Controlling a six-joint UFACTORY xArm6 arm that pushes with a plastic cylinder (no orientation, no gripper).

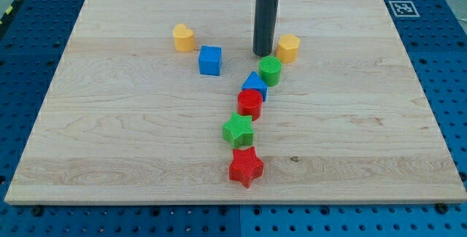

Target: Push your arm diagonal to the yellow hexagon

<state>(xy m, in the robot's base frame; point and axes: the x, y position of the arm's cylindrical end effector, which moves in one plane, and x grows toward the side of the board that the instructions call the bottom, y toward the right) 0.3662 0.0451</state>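
On the wooden table (pixel 109 142), a yellow heart-shaped block (pixel 183 38) sits farthest toward the view's left, with a blue cube (pixel 210 60) just beside it, lower and to the right. A chain of blocks runs down the middle: a red star (pixel 246 166) at the view's bottom, a green star (pixel 238 130) above it, then a red cylinder (pixel 249 103), a blue triangular block (pixel 255 84) and a green cylinder (pixel 270 70), each touching or nearly touching the next. My tip (pixel 263 53), the lower end of the dark rod that serves as end effector, has no jaws to open or close and holds nothing; it rests just left of the yellow hexagon (pixel 288 48), above the green cylinder. The yellow hexagon stands farthest right, near the view's top.
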